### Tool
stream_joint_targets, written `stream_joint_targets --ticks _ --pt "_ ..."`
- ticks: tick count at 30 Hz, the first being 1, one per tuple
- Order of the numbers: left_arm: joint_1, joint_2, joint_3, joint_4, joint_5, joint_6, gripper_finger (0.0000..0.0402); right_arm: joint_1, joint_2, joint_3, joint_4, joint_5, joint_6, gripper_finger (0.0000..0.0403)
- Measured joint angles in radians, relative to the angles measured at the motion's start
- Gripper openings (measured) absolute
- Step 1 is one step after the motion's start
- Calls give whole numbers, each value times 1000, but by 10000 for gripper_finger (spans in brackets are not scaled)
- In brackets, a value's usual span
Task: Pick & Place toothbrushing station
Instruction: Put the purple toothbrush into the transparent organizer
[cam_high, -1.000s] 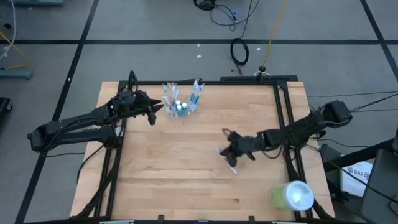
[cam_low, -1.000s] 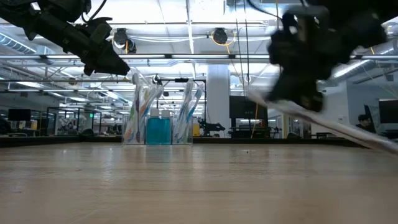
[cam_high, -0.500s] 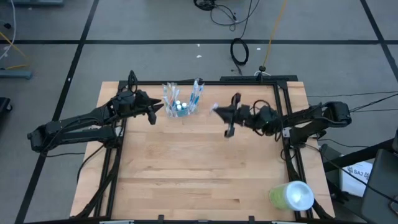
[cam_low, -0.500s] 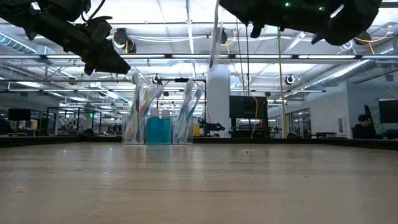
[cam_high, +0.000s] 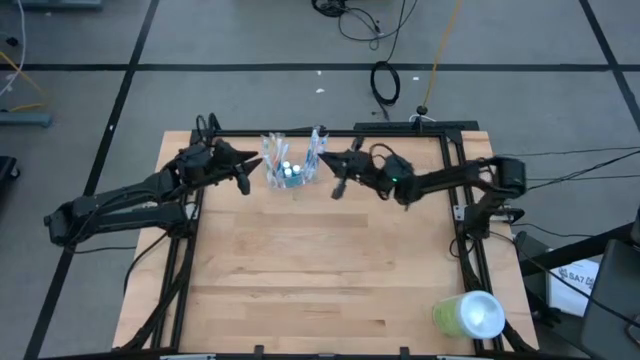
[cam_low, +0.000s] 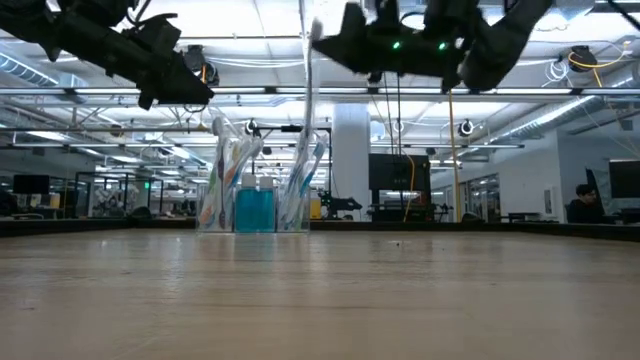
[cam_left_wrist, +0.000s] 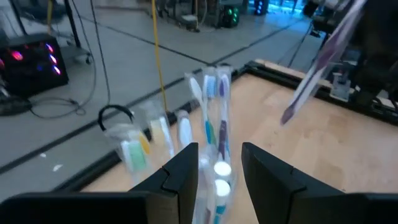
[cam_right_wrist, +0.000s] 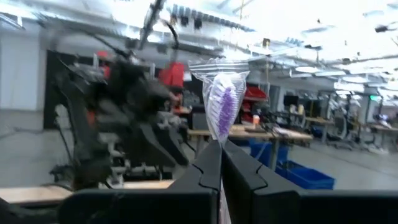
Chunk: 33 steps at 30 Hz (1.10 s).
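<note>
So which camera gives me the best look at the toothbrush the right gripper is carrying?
The right wrist view: the packaged toothbrush stands clear above the shut right gripper, purple bristles showing. The left wrist view catches it blurred, beyond the cup. The low view shows a thin streak; the high view barely shows it.

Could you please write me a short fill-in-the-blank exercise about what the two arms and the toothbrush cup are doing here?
1. The right tool is shut on a wrapped ____.
2. The clear cup stands between the two ____.
3. The left tool hovers beside the cup, holding ____.
4. The lime-green cylinder lies at the table's corner on the ____ arm's side.

Missing words: toothbrush; tools; nothing; right
</note>
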Motion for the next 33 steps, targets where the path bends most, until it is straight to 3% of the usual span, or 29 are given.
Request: stream_joint_targets --ticks 12,22,33 --pt "0 -50 0 33 -20 49 127 -112 250 180 -1 1 94 0" --pt "0 -49 0 -5 -18 47 127 -138 305 175 -74 58 150 0" --pt "0 -49 0 -23 -17 34 127 -141 306 176 -313 83 210 0"
